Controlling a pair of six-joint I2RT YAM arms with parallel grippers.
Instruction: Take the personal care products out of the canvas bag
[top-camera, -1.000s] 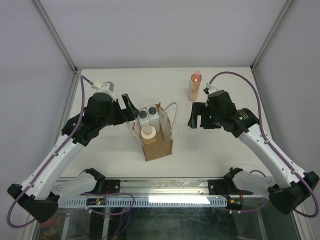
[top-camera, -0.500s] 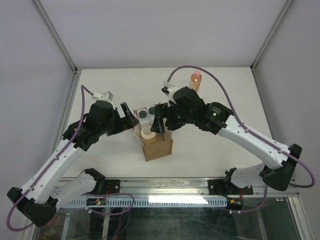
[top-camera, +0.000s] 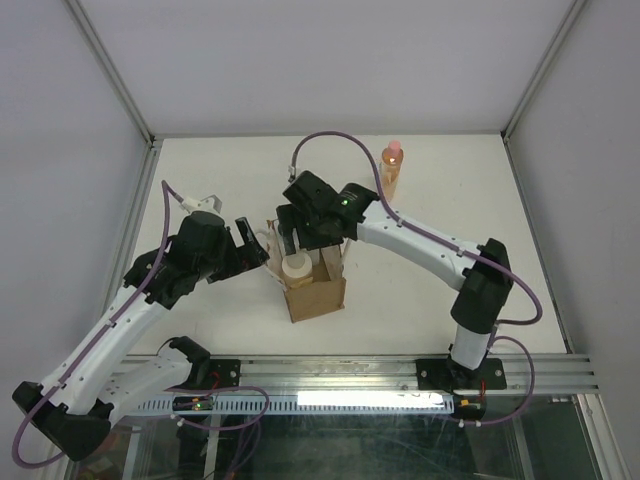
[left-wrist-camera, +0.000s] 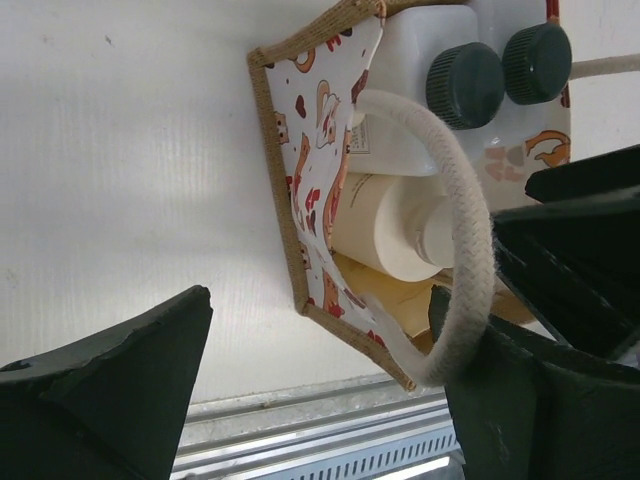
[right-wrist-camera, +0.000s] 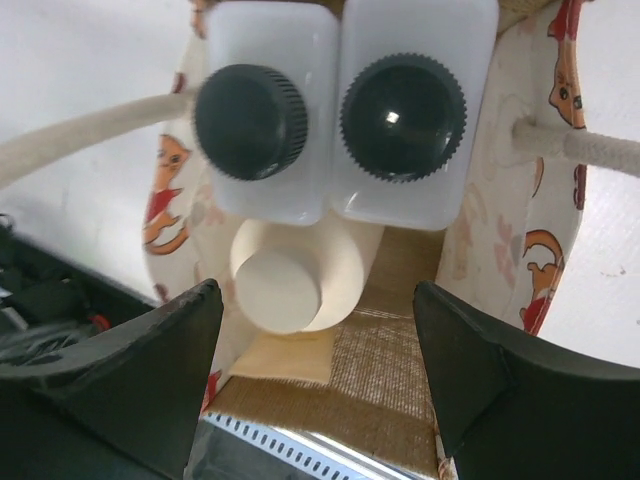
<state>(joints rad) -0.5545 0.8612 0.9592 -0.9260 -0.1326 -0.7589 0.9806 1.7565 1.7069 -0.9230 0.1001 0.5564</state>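
Observation:
The canvas bag stands upright at the table's middle. In the top view only the cream bottle shows in it. My right gripper hangs open right above the bag's mouth. In its wrist view the gripper is open over the cream bottle and two white bottles with grey caps. My left gripper is open at the bag's left side. In its wrist view the bag's corner lies between the fingers and a white handle rests against one finger. The orange bottle stands on the table at the back right.
The white table is walled by grey panels at the back and both sides. A metal rail runs along the near edge, just in front of the bag. The right arm stretches across the table from its base at the lower right.
My right arm has swung left from beside the orange bottle to above the bag's mouth. My left gripper has shifted slightly down and closer to the bag's left side.

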